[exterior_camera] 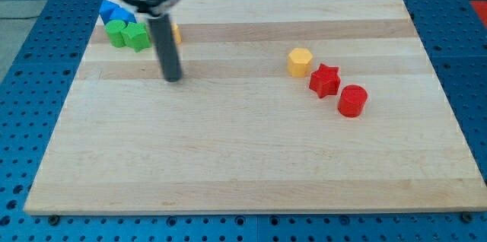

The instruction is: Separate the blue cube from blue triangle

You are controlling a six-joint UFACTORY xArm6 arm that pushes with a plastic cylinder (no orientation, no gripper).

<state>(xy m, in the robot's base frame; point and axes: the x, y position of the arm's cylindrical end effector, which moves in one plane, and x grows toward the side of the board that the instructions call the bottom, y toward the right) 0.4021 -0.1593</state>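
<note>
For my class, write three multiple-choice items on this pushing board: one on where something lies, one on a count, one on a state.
1. Where does my tip stand relative to the green blocks?
A. toward the view's bottom right of them
B. at the view's top left of them
C. between the two red blocks

2. How many red blocks are on the board?
A. one
B. two
C. four

3. What is the state of the blue blocks?
A. one at each side of the board
B. stacked on the red cylinder
C. close together at the view's top left

Key: 1 A, the rod ends on bare wood just below and right of the green pair. 2 B, only the red star and the red cylinder are red. 3 C, the blue shapes sit packed behind the green ones, not yet separated.
</note>
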